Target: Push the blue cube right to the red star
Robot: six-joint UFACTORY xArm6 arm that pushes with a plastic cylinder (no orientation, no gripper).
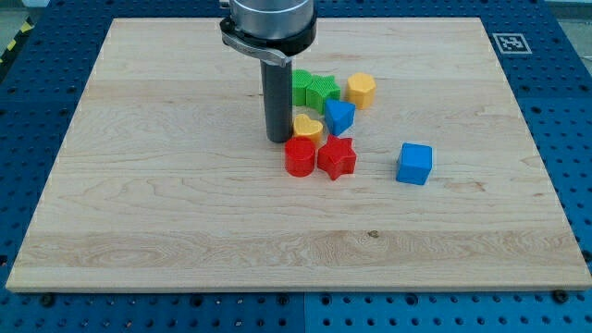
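blue cube [414,164]: upright, alone, at 3 o'clock of red star [337,158], apart | red cylinder [300,157] touches star at 9 | my tip [278,139]: bare rod, holds nothing, 10 o'clock of star, beside yellow heart [308,128]

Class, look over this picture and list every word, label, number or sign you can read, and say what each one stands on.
No words, letters or numbers can be read anywhere in the picture.
One sign only: a black-and-white square marker, a coded pattern and not text, at the wooden board's corner toward the view's top right.
The coloured blocks carry no print, nor does the dark rod above my tip.
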